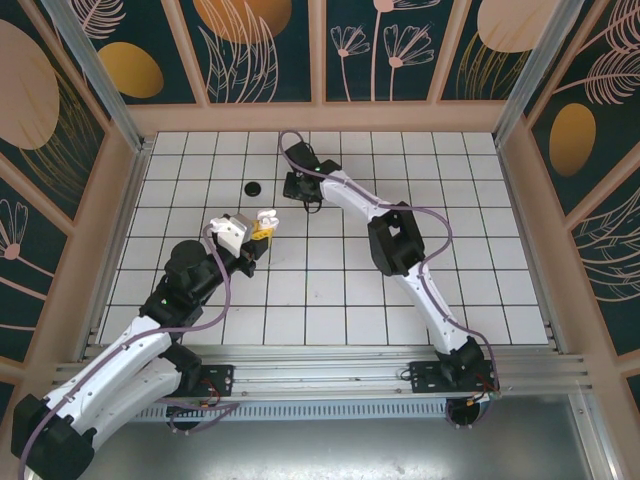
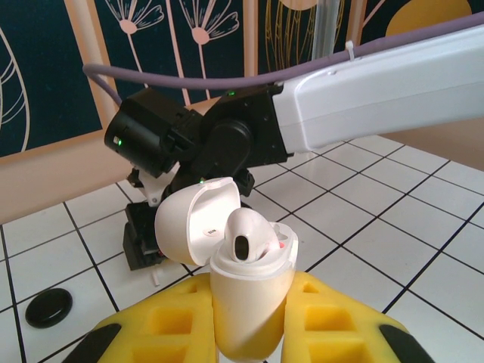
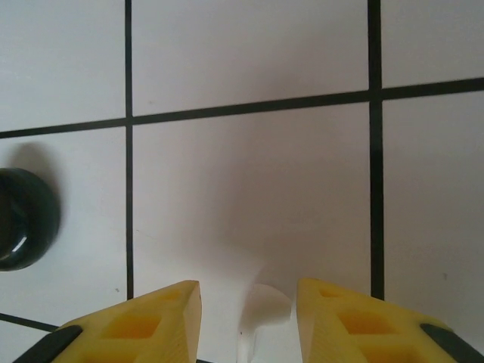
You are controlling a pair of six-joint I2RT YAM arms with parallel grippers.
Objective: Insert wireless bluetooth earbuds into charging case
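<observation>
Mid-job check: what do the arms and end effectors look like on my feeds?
The left arm and right arm have white link shells, black joint housings and a purple cable looping along each. Small green lights glow on the right arm's joints. The left end effector and right end effector have blocky yellow fingers with recessed pockets, black at the base.
</observation>
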